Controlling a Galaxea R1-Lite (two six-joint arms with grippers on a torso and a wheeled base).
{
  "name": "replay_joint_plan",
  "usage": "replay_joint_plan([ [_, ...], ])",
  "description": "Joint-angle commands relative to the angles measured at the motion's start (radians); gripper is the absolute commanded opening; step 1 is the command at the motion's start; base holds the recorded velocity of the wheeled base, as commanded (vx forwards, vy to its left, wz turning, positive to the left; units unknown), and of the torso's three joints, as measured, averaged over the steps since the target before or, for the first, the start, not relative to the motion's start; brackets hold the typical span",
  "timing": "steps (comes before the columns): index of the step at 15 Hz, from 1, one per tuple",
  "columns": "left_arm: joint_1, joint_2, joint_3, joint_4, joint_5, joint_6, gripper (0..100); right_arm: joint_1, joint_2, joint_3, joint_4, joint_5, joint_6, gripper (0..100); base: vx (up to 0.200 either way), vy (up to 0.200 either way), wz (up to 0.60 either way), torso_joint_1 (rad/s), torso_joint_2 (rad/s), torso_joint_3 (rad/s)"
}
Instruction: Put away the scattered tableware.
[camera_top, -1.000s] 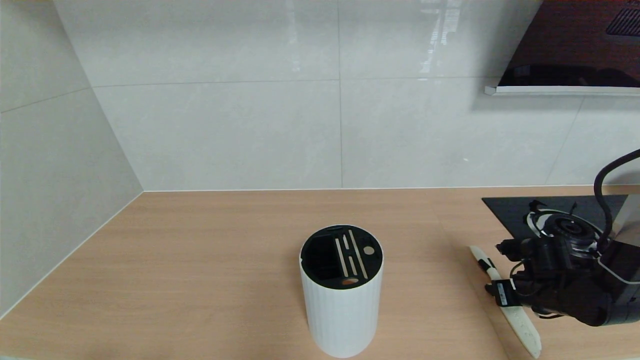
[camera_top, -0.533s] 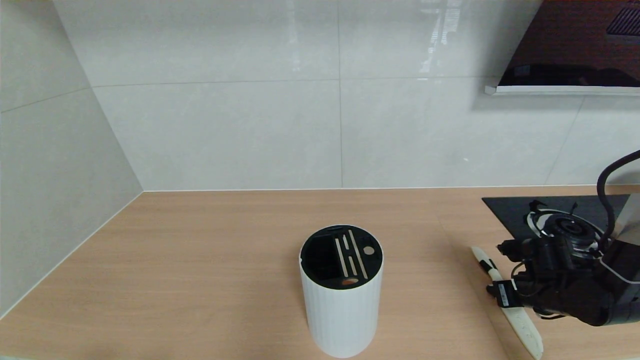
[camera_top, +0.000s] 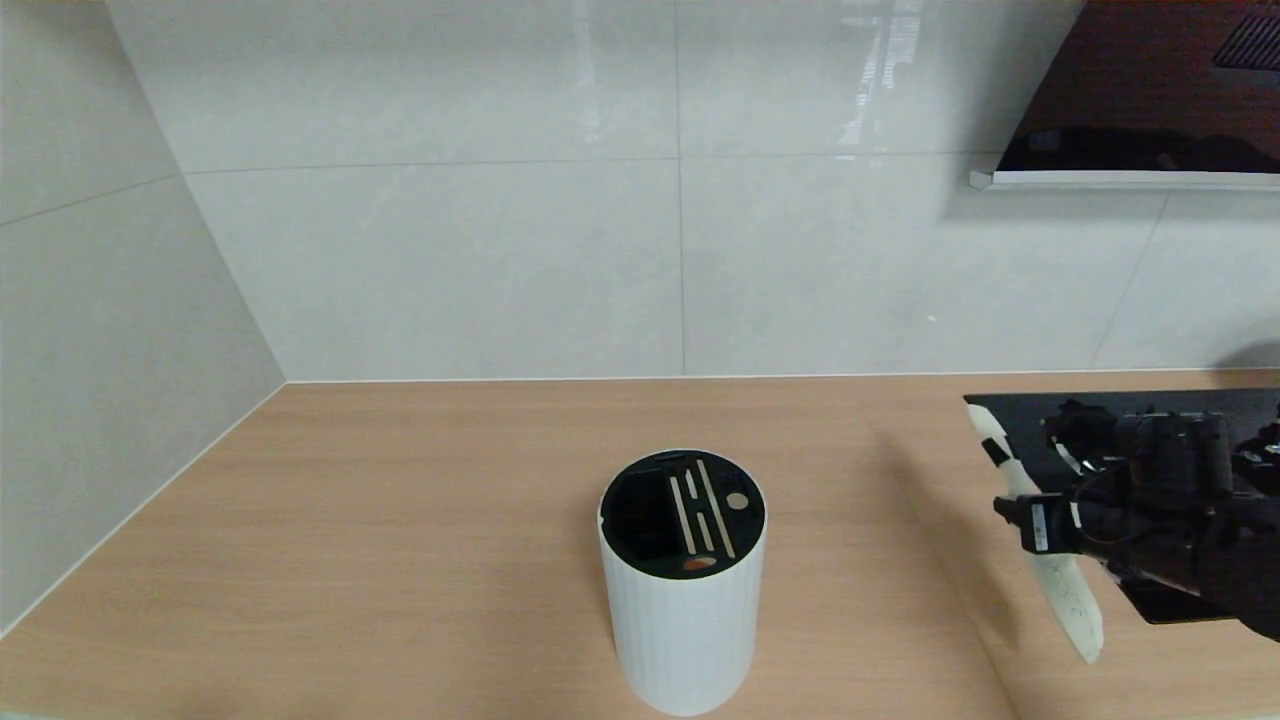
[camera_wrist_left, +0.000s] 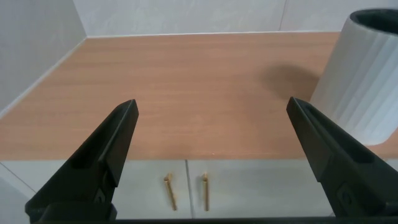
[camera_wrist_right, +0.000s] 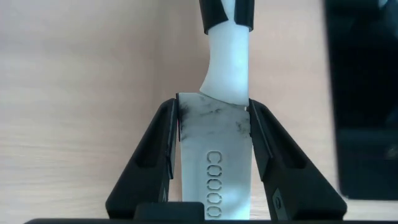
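A white ceramic knife with a white-and-black handle hangs in the air above the counter at the right, its blade pointing toward me. My right gripper is shut on it near where blade meets handle; the right wrist view shows both fingers pressed on the marbled blade. A white ribbed cylindrical holder with a black slotted top stands on the wooden counter at centre front. My left gripper stands open at the counter's front edge, left of the holder, with nothing between its fingers.
A black cooktop with a gas burner lies at the right, under my right arm. A dark range hood hangs on the tiled wall above it. Bare wooden counter spreads left of the holder.
My right gripper has lifted the knife off the counter and carried it up and back toward the cooktop; one second ago the knife lay flat on the wood.
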Motion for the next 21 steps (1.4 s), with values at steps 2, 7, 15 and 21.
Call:
replay_joint_plan([
  [2, 0.000, 0.000, -0.024, 0.000, -0.024, 0.006, 100, 0.123, -0.230, -0.010, 0.001, -0.006, 0.007, 0, 0.000, 0.000, 0.00, 0.000, 0.00, 0.000],
  [7, -0.003, 0.333, -0.319, 0.087, -0.346, 0.008, 100, 0.281, -0.321, -0.057, 0.000, -0.017, 0.011, 0, 0.000, 0.000, 0.00, 0.000, 0.00, 0.000],
  [15, -0.279, 1.184, -0.782, -0.147, -0.511, -0.060, 100, 0.445, -0.230, -0.248, 0.004, -0.016, 0.008, 0, 0.000, 0.000, 0.00, 0.000, 0.00, 0.000],
  [21, -0.452, 1.516, -0.894, -0.394, -0.469, -0.157, 100, 0.541, -0.108, -0.366, 0.004, -0.025, 0.008, 0, 0.000, 0.000, 0.00, 0.000, 0.00, 0.000],
])
